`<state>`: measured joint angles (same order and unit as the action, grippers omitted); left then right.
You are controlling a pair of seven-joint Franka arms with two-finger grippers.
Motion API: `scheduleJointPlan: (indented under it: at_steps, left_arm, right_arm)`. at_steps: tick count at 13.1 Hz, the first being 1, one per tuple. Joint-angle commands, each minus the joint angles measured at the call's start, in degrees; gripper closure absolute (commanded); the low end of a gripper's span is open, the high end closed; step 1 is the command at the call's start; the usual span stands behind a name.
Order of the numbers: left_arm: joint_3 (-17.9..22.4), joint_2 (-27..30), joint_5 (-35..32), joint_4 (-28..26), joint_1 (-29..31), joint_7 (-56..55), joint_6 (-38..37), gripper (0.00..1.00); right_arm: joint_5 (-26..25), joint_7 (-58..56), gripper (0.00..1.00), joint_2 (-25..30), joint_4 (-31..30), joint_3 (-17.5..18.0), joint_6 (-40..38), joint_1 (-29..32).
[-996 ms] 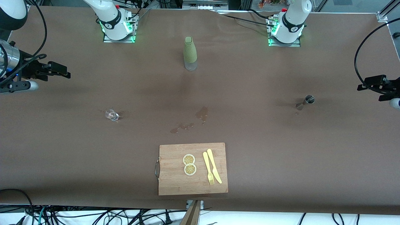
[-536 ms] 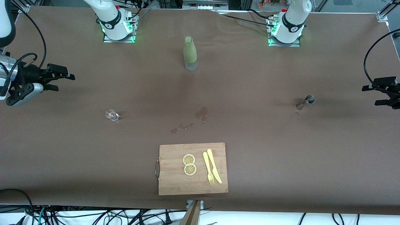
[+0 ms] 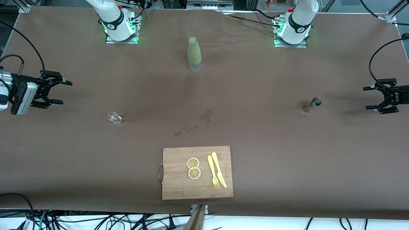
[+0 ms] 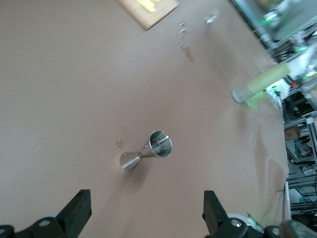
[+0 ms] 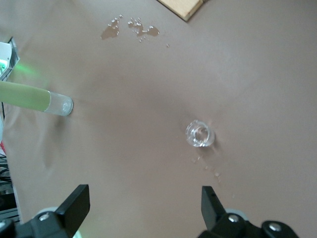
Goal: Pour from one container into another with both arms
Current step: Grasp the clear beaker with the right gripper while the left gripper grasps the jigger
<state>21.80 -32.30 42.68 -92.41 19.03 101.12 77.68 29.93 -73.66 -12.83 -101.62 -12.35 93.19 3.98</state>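
Both arms of mine hover at the table's [image 3: 287, 166] end edges: left gripper [image 3: 373, 97] and right gripper [image 3: 60, 92] gape wide, empty. No writing is legible on the green bottle [image 3: 194, 54], jigger [image 3: 312, 104] or glass [image 3: 113, 117].

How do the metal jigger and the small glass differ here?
The jigger is shiny steel and hourglass-shaped; the glass is clear, short and round. The jigger stands toward the left arm's end of the table, the glass toward the right arm's end. In the wrist views the jigger faces the open left gripper, the glass the open right gripper. Both stand alone on the brown table, untouched.
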Motion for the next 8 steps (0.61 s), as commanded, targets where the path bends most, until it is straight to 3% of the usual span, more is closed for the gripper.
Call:
scheduleJointPlan:
  at_steps: [1, 3, 5, 8]
  left_arm:
    - [0.4, -3.6, 6.6, -4.1, 2.8, 17.6, -0.1, 0.00]
    - [0.5, -11.3, 13.3, -4.5, 4.9, 28.1, -0.4, 0.00]
    - [0.5, -14.8, 17.3, -4.5, 5.6, 35.3, -1.1, 0.00]
    - [0.3, -18.7, 19.2, -3.8, 5.7, 40.6, -5.0, 0.00]
  right_arm:
    - [6.3, -12.9, 0.00, 1.3, -7.7, -1.7, 5.1, 1.1]
    - [12.0, -24.1, 0.00, 0.9, -12.9, -3.2, 7.9, 1.1]
    - [17.4, -35.4, 0.00, 0.0, -17.7, -3.5, 12.3, 1.5]
    - [30.9, -55.0, 0.00, -7.8, -20.4, -3.5, 12.5, 3.3]
